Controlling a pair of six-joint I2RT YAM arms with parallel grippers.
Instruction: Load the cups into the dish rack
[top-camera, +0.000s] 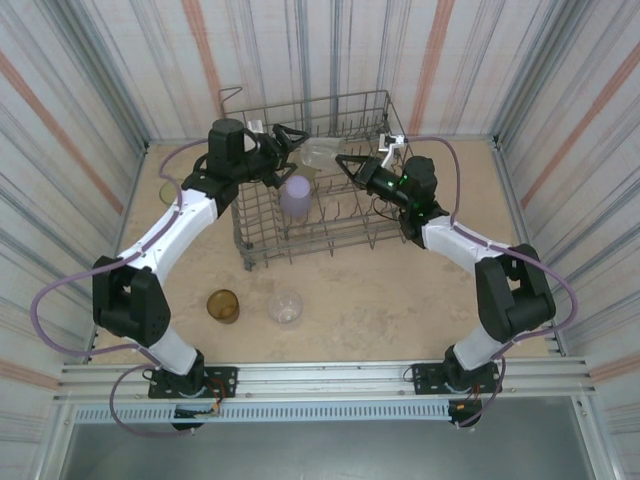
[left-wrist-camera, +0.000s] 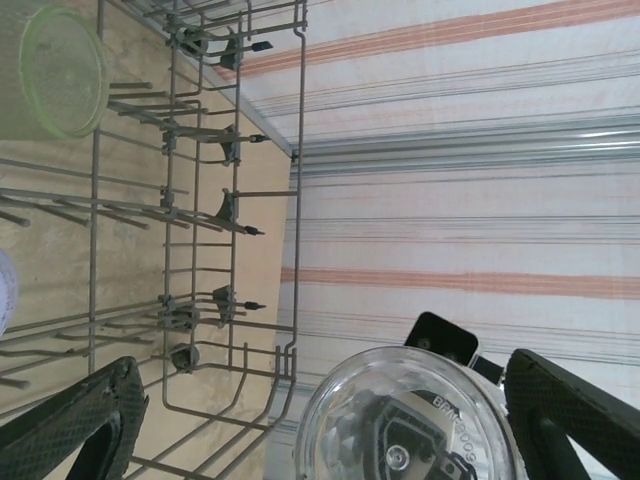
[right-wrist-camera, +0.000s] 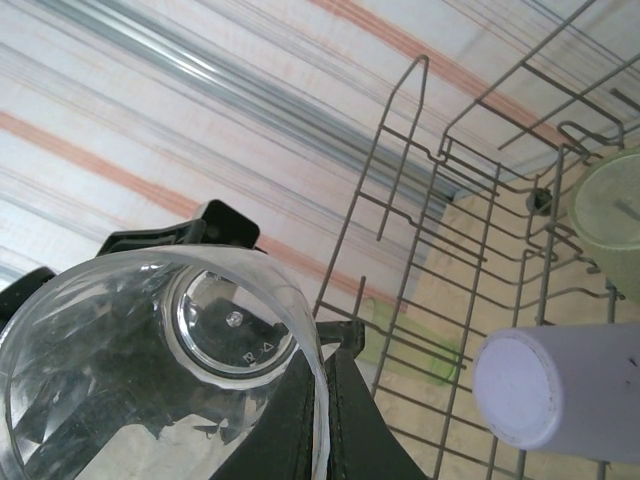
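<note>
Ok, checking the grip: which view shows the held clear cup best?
Right wrist: the clear cup looms large, its wall pinched in the right claw. Left wrist cuts it off at the bottom edge; top external shows a faint pale shape.

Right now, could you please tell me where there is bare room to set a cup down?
The table is bare in front of the rack, from the clear cup rightward to the right arm. The brown cup fills the patch left of it. Crowded: the rack's back, where both jaws meet at a second clear cup, beside the purple cup.
</note>
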